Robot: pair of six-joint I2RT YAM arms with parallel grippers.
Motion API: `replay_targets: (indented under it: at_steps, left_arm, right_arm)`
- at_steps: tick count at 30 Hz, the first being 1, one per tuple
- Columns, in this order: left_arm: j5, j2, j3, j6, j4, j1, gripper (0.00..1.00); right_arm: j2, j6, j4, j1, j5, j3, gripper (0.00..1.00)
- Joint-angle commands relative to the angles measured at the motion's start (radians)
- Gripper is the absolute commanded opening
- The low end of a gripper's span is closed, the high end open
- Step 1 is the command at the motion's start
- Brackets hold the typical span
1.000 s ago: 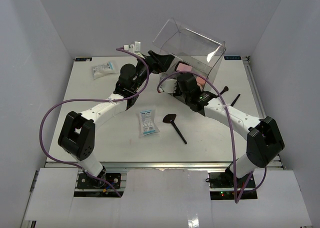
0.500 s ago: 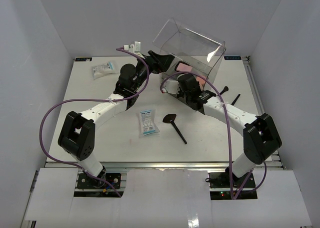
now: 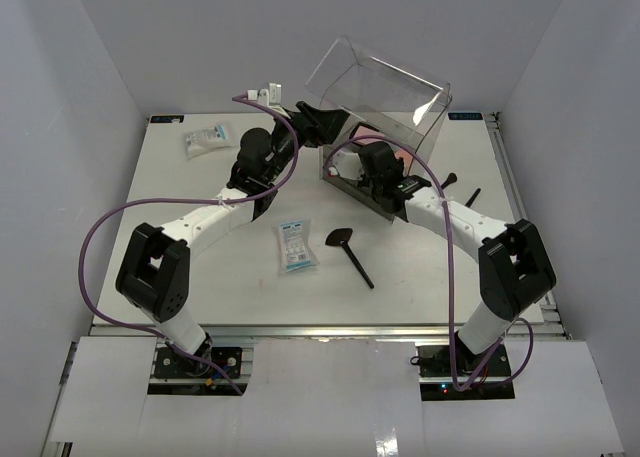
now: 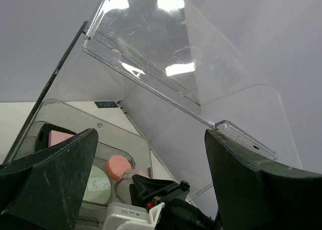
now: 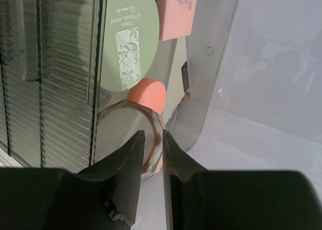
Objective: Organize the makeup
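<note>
Makeup (image 5: 132, 36) sits partly inside the large clear plastic box (image 4: 75, 117) and partly out on the white worktop (image 3: 400, 277), with the right gripper (image 5: 153, 134) clamped on the rim of a clear faceted round pot (image 5: 126, 134).

From above we see a white-and-blue flat packet (image 3: 296, 245) beside a flat-headed black brush (image 3: 350, 254) mid-worktop. A second white-and-blue packet (image 3: 207, 137) lies at the far left, and a slim black brush (image 3: 470, 199) lies right of the box. The wrist views show us inside the box, where a pale green round compact (image 5: 126, 44), a pink rectangular palette (image 5: 177, 11) and a coral-pink round piece (image 5: 147, 96) lie close together. The left gripper (image 4: 151, 134) holds its fingers wide apart below the open clear lid (image 3: 385, 92), with nothing between them. Plain pale grey walls (image 3: 60, 127) enclose the worktop.
</note>
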Motion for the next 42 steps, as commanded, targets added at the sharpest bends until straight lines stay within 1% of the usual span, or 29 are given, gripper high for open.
replay_targets:
  at_steps: [1, 2, 4, 6, 8, 12, 15, 18, 20, 23, 26, 28, 31, 32, 33, 34, 36, 39, 42]
  left_arm:
    - [-0.009, -0.077, 0.007, 0.003, 0.017, 0.006, 0.98]
    - [-0.008, -0.078, 0.006, 0.004, 0.017, 0.006, 0.98]
    - [-0.006, -0.081, 0.004, 0.005, 0.018, 0.007, 0.98]
    - [-0.008, -0.082, 0.002, 0.004, 0.019, 0.008, 0.98]
    - [-0.009, -0.081, 0.002, 0.003, 0.021, 0.008, 0.98]
    - [-0.012, -0.079, -0.002, 0.006, 0.017, 0.006, 0.98]
    - [-0.018, -0.087, -0.019, 0.007, 0.018, 0.007, 0.98]
    - [-0.018, -0.102, -0.046, 0.008, 0.014, 0.006, 0.98]
    - [-0.021, -0.119, -0.078, 0.008, 0.008, 0.007, 0.98]
    - [-0.023, -0.154, -0.147, 0.004, -0.024, 0.007, 0.98]
    - [-0.040, -0.187, -0.235, -0.025, -0.122, 0.008, 0.98]
    - [-0.062, -0.209, -0.296, -0.047, -0.190, 0.008, 0.98]
    - [-0.101, -0.219, -0.385, -0.076, -0.260, 0.009, 0.98]
    - [-0.103, -0.218, -0.403, -0.080, -0.269, 0.011, 0.98]
    - [-0.103, -0.213, -0.425, -0.087, -0.267, 0.012, 0.98]
    - [-0.098, -0.208, -0.437, -0.092, -0.262, 0.012, 0.98]
    - [-0.063, -0.183, -0.442, -0.103, -0.257, 0.012, 0.96]
    - [0.037, -0.123, -0.421, -0.121, -0.235, 0.012, 0.91]
    - [0.115, -0.054, -0.389, -0.139, -0.198, 0.012, 0.84]
  right_arm:
    - [-0.005, 0.030, -0.027, -0.007, -0.011, 0.025, 0.27]
    - [-0.023, 0.034, -0.028, -0.004, -0.037, 0.022, 0.27]
    - [-0.069, 0.043, -0.038, 0.005, -0.149, 0.001, 0.28]
    - [-0.149, 0.051, -0.095, 0.031, -0.279, -0.017, 0.28]
    - [-0.208, 0.047, -0.144, 0.057, -0.453, -0.043, 0.28]
    - [-0.314, 0.020, -0.223, 0.133, -0.637, -0.123, 0.29]
    - [-0.363, -0.004, -0.329, 0.163, -0.782, -0.154, 0.29]
    - [-0.409, -0.025, -0.418, 0.171, -0.871, -0.191, 0.30]
    - [-0.457, -0.031, -0.449, 0.171, -0.914, -0.235, 0.30]
    - [-0.549, -0.006, -0.452, 0.171, -0.934, -0.319, 0.30]
    - [-0.657, 0.034, -0.448, 0.155, -0.952, -0.392, 0.30]
    - [-0.716, 0.084, -0.440, 0.123, -0.970, -0.419, 0.30]
    - [-0.767, 0.179, -0.404, -0.004, -1.029, -0.431, 0.30]
    - [-0.777, 0.213, -0.390, -0.008, -1.053, -0.428, 0.30]
    - [-0.787, 0.279, -0.354, -0.102, -1.083, -0.429, 0.30]
    - [-0.793, 0.326, -0.305, -0.162, -1.120, -0.429, 0.30]
    - [-0.789, 0.432, -0.258, -0.251, -1.156, -0.436, 0.31]
    - [-0.761, 0.553, -0.194, -0.367, -1.258, -0.448, 0.31]
    - [-0.739, 0.609, -0.165, -0.458, -1.331, -0.460, 0.31]
